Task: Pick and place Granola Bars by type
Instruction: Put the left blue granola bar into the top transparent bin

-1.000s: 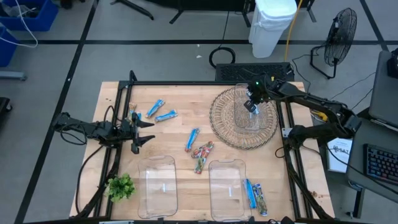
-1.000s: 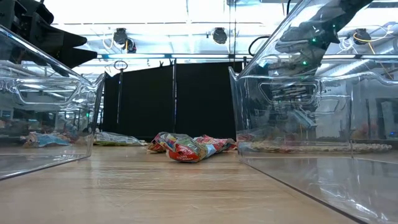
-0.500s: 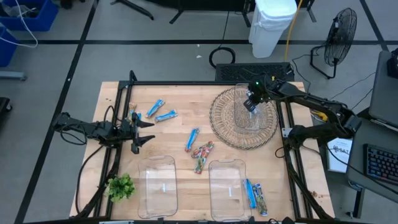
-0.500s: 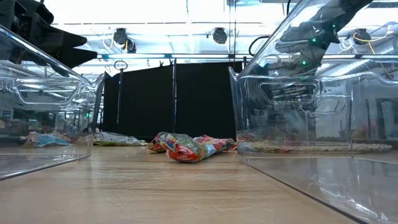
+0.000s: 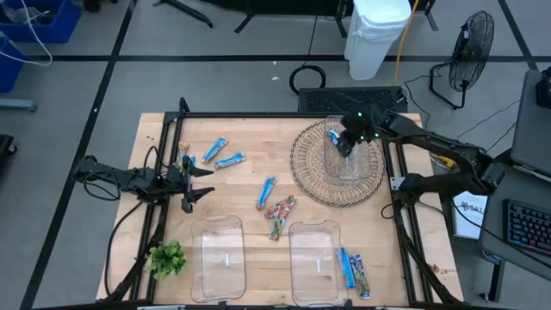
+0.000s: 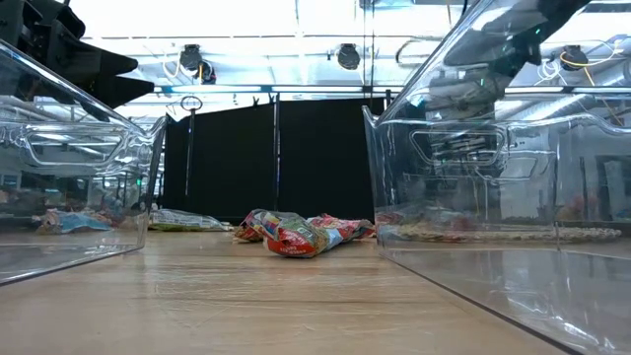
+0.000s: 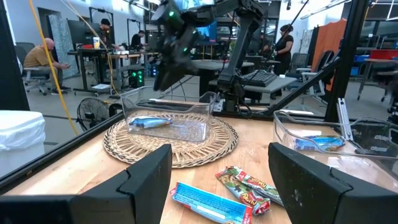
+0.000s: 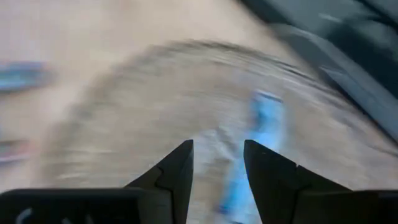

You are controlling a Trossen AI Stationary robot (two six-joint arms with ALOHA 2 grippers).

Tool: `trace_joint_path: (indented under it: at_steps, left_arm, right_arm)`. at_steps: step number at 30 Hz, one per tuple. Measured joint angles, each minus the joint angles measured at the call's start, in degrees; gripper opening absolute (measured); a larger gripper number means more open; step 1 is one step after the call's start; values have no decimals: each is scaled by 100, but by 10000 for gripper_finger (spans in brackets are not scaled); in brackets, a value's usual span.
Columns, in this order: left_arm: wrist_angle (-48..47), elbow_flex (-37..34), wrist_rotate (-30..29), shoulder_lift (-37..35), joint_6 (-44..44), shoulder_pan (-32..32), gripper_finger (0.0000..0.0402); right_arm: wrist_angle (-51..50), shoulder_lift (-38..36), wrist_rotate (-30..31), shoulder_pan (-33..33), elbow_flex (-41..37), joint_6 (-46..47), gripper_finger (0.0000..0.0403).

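My right gripper (image 5: pixel 346 144) hovers open above a small clear bin (image 7: pixel 186 127) that stands on a round wicker mat (image 5: pixel 306 176) at the far right. One blue granola bar (image 7: pixel 149 122) lies flat on that bin's floor, below the open fingers (image 8: pixel 177 168). Loose blue bars (image 5: pixel 215 149) (image 5: pixel 230 160) (image 5: pixel 266 193) and multicoloured bars (image 5: pixel 280 209) lie on the wooden table. My left gripper (image 5: pixel 195 182) waits open at the left edge, nothing between its fingers.
Two clear bins (image 5: pixel 218 258) (image 5: pixel 314 258) stand at the near edge. A blue bar (image 5: pixel 347 269) and a multicoloured one (image 5: pixel 362 279) lie right of the right-hand bin. A green sprig (image 5: pixel 167 258) sits at the near left corner. People work at desks beyond the table.
My right gripper has risen a little above the bin on the mat and shifted slightly left and toward the near edge. The bars on the table have stayed where they were.
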Motion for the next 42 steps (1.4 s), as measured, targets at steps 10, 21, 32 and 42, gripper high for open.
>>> trace_joint_path:
  at_steps: [10, 21, 32, 42]
  left_arm:
    - [0, 2, 0, 0, 0, 2, 267]
    - [0, 1, 0, -2, 0, 1, 267]
    - [0, 2, 0, -1, -1, 1, 267]
    - [0, 2, 0, -2, 0, 0, 267]
  right_arm:
    - [444, -1463, -2679, 1942, -222, 807, 110]
    - [1872, -1949, -591, 6005, -1366, 3176, 69]
    - [1984, -608, 2290, 9023, -1368, 5523, 1]
    - [3014, 1008, 2110, 9407, -1368, 7112, 0]
